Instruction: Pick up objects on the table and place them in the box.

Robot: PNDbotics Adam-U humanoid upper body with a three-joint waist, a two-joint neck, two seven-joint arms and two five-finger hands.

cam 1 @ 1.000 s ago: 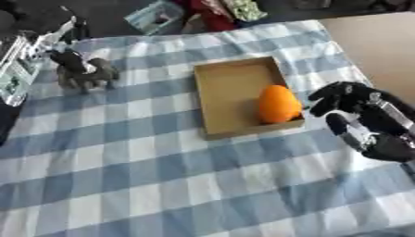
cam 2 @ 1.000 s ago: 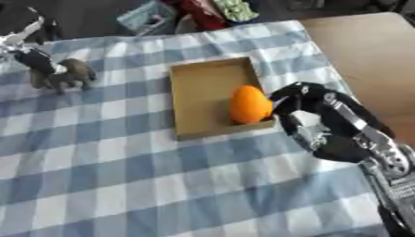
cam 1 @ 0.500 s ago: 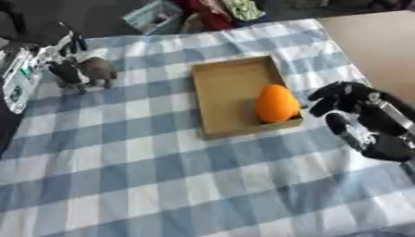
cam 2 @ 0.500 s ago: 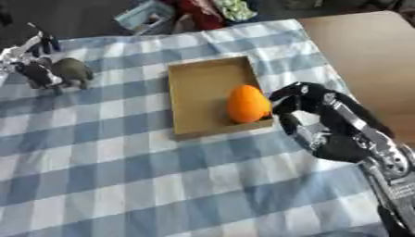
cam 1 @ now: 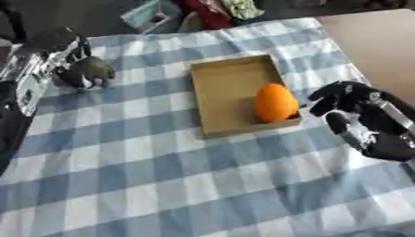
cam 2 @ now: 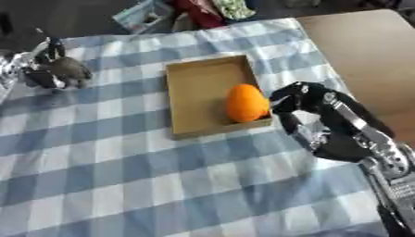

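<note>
Grey toy animal [cam 1: 91, 71]: now closed in my left hand [cam 1: 57, 69], upper left, shifted left since before. Orange fruit [cam 1: 275, 102]: unchanged in cardboard box [cam 1: 220, 88], centre. My right hand [cam 2: 312, 115]: curled, empty, right. No legible writing.

Shallow tan cardboard box [cam 1: 219, 97]: far and left floor bare; orange oval fruit [cam 1: 275, 102] fills near right corner. Blue-and-white checked cloth [cam 1: 162, 185] open across near half. Right hand [cam 1: 365, 125] just beside box's right wall. Left hand [cam 1: 57, 60] and small grey object [cam 1: 91, 71] occupy far left edge.
</note>
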